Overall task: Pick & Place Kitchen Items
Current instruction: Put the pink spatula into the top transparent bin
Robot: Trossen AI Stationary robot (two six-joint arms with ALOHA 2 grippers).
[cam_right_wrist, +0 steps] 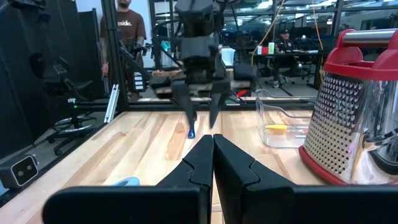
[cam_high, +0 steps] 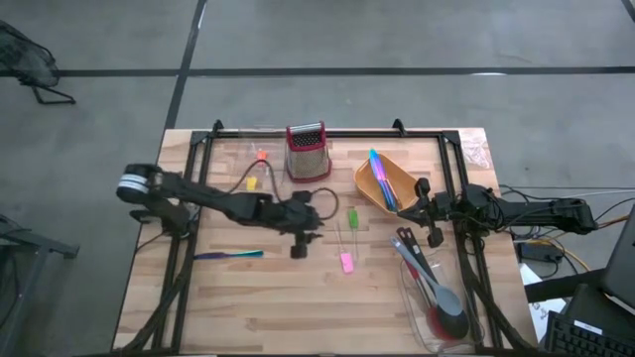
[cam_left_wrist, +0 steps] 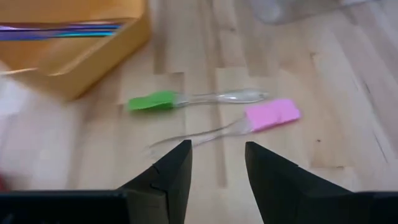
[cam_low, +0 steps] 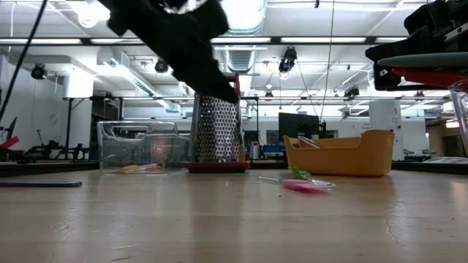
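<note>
The left pincer [cam_high: 300,248] hung open and empty above the worktop [cam_high: 298,307] centre. At its three o'clock lay the green-headed brush [cam_high: 352,219] and pink-headed brush [cam_high: 346,262], side by side; a blue utensil [cam_high: 230,255] lay at nine o'clock. The right pincer [cam_high: 434,238] waited closed beside the orange tray [cam_high: 369,187].

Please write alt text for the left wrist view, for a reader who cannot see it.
The left end effector, fingers open and empty, hovers above a wooden table, facing a pink-headed brush and a green-headed brush with clear handles. An orange tray holding slim utensils sits beyond them.
</note>
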